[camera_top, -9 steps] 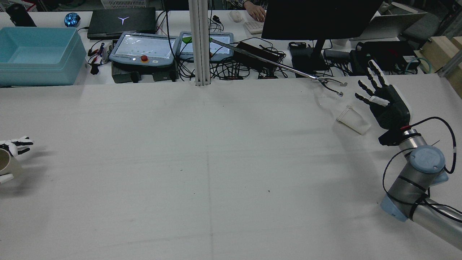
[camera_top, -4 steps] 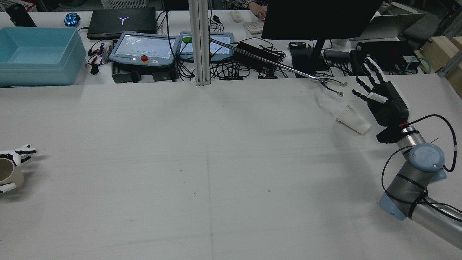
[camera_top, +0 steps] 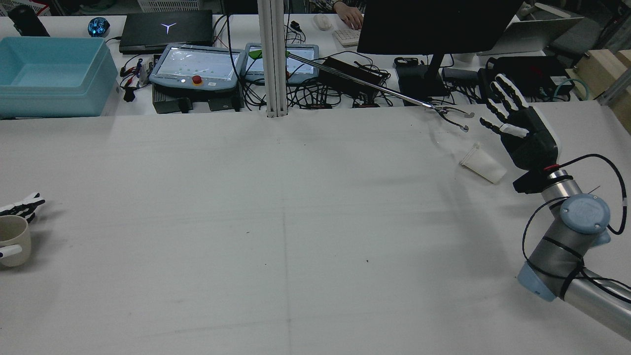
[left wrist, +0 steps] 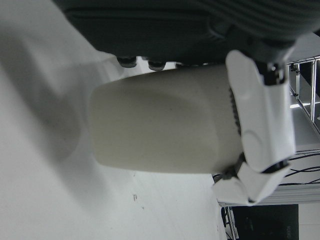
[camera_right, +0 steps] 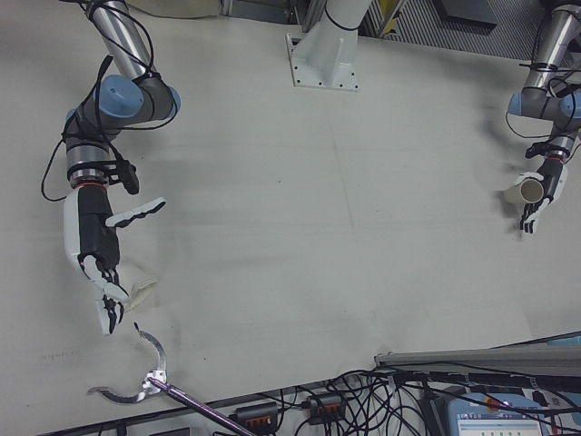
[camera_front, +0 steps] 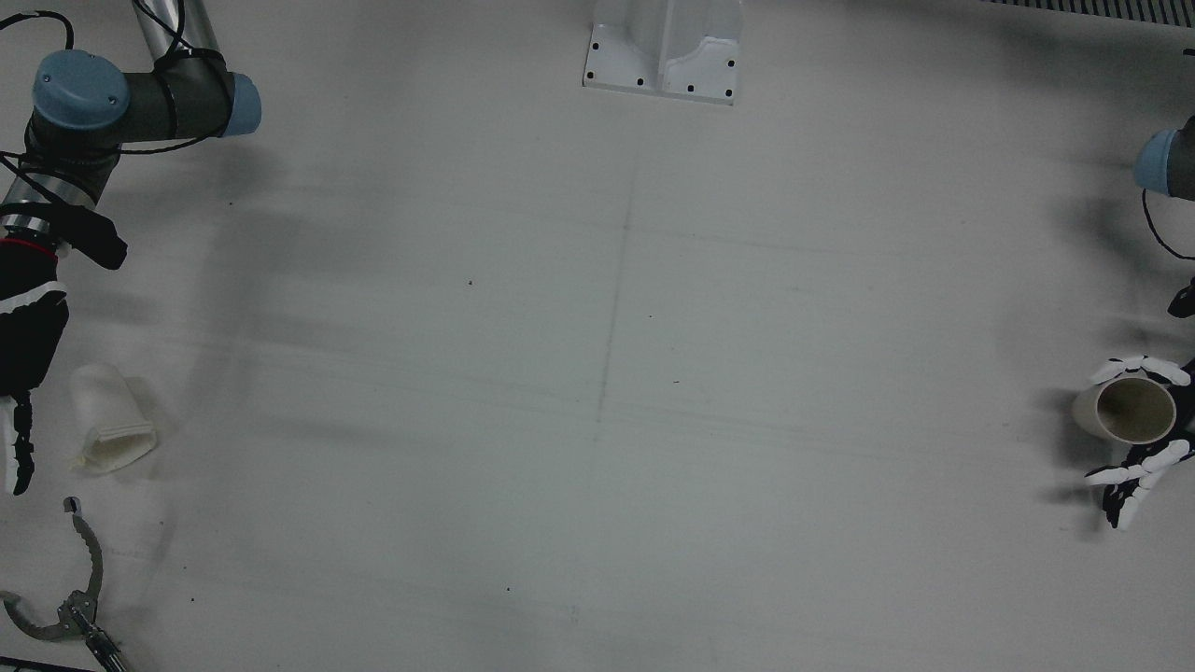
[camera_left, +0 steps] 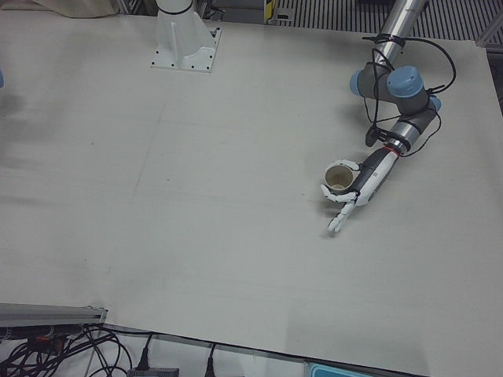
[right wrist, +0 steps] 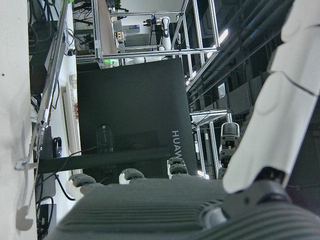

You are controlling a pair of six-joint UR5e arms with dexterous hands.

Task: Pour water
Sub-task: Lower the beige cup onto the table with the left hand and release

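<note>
A: Front view. Where do things sit?

B: My left hand (camera_front: pixel 1144 439) is at the table's (camera_front: pixel 597 373) 3 o'clock edge, fingers wrapped round the tan cup (camera_front: pixel 1125 411). The cup leans, mouth turned toward the camera. I judge I hold it out there to keep the middle free. My right hand (camera_front: pixel 23 373) is at 9 o'clock, fingers spread, gripping nothing. The white cup (camera_front: pixel 107 425) lies on its side just beside it, not touching. A reacher tool (camera_front: pixel 65 579) rests at 8 o'clock.

A: Rear view?

B: Sides swap. The tan cup looks upright here, at the 9 o'clock edge. My right hand hangs spread above and beyond the toppled cup, at 3 o'clock. It cannot take water until it stands, so righting it reads as the step in hand.

A: Left-front view?

B: My fingers curl around the tan cup from the side, so the mouth stays clear for tipping. Whether there is water inside, I cannot tell.

A: Right-front view?

B: My right palm faces sideways, and the fallen cup is partly hidden beneath it.

A: Hand cameras?

B: Left: the cup wall fills the frame, pressed against palm and fingers. Right: only a dark monitor (right wrist: pixel 135 130) and racks, no cup.
</note>
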